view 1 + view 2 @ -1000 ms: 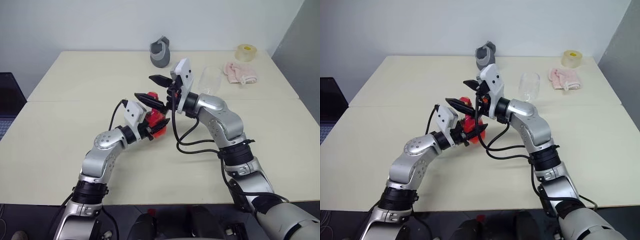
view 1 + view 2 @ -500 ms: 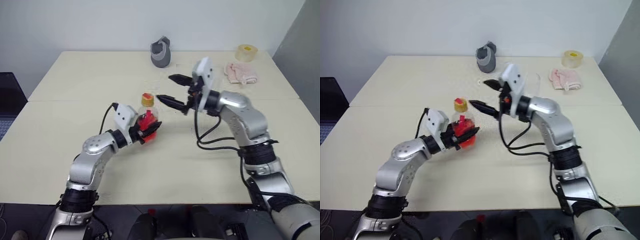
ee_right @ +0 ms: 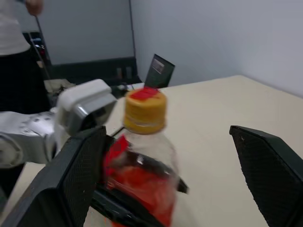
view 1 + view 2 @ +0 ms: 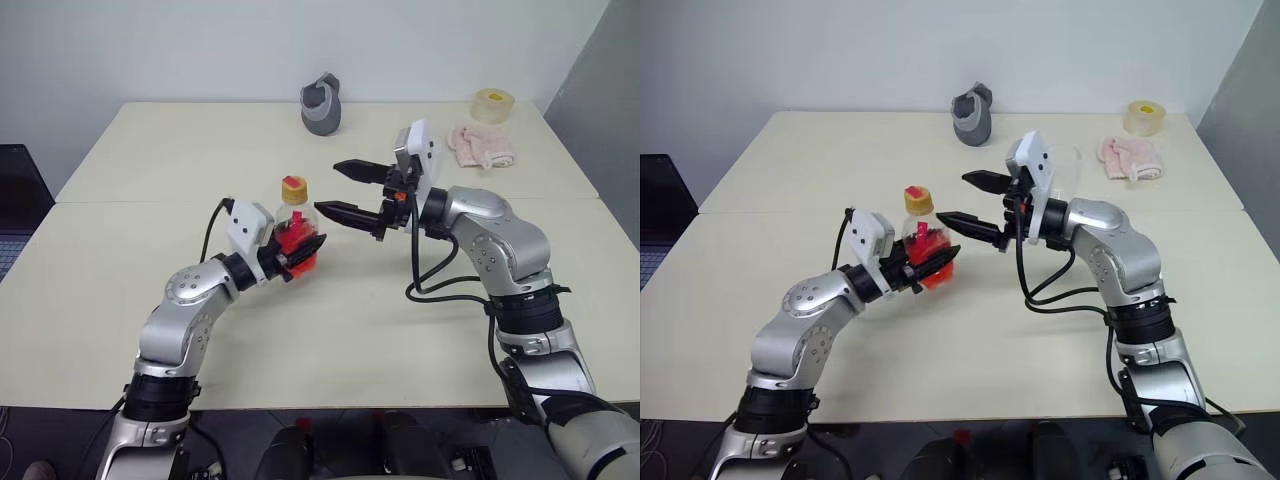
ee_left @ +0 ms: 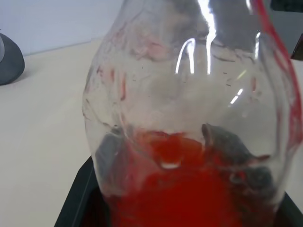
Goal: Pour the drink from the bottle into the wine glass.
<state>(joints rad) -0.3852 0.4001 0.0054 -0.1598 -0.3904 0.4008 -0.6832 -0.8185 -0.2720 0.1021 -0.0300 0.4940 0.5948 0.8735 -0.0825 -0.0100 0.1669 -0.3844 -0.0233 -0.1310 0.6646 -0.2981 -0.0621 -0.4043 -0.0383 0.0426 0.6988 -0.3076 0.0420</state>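
L claw (image 4: pixel 300 248) grips bottle (image 4: pixel 295 235), capped, mid-table (image 4: pixel 120 290); R claw (image 4: pixel 342 190) open just beside; glass prob hidden behind.

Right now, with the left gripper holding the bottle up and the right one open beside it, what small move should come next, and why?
Probably ease the open right gripper onto the yellow-and-red cap to twist it off. The left gripper holds the bottle upright with the cap on and the red drink low inside, so nothing can pour yet.

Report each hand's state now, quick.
Left hand: closed on the bottle, cap still on.
Right hand: open, holding nothing.
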